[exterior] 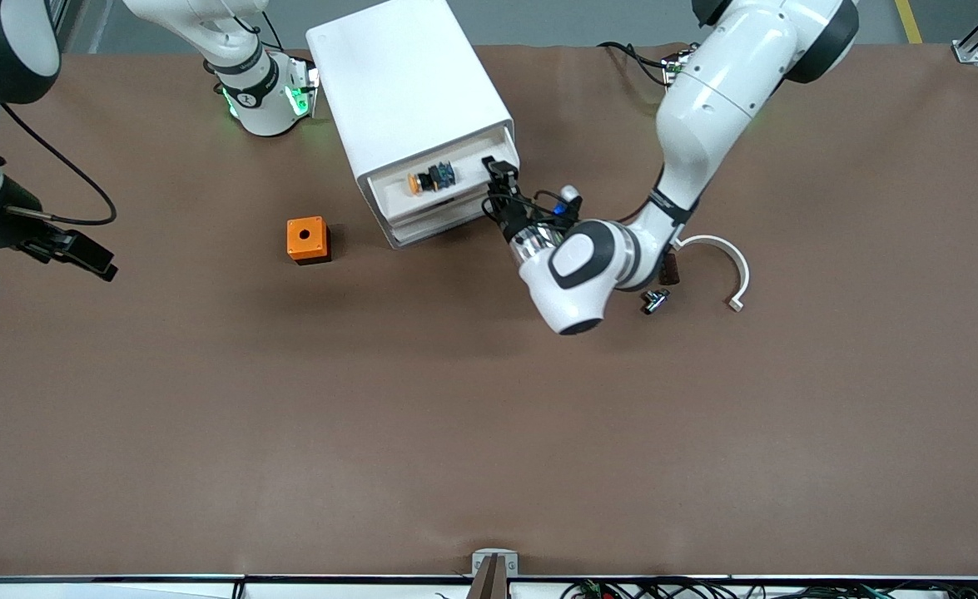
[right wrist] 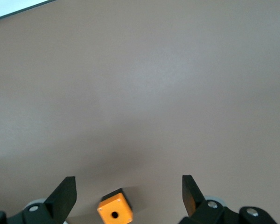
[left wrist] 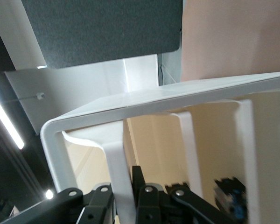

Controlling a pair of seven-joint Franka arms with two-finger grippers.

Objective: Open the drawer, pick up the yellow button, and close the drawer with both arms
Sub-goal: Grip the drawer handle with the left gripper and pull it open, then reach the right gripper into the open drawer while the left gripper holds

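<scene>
The white cabinet (exterior: 405,91) stands at the robots' edge of the table. Its top drawer (exterior: 443,201) is pulled partly out. The button (exterior: 430,179), with orange cap, black body and blue end, lies inside it; its blue and black end shows in the left wrist view (left wrist: 231,198). My left gripper (exterior: 501,176) is at the drawer's front corner toward the left arm's end. In the left wrist view the left gripper (left wrist: 122,189) is shut on a white bar of the drawer front (left wrist: 115,163). My right gripper (exterior: 81,254) is open and empty over the table, with the fingertips (right wrist: 67,186) wide apart.
An orange cube with a hole (exterior: 307,240) sits beside the cabinet toward the right arm's end and shows under the right gripper (right wrist: 114,212). A white C-shaped ring (exterior: 726,262) and a small black part (exterior: 655,299) lie by the left arm's elbow.
</scene>
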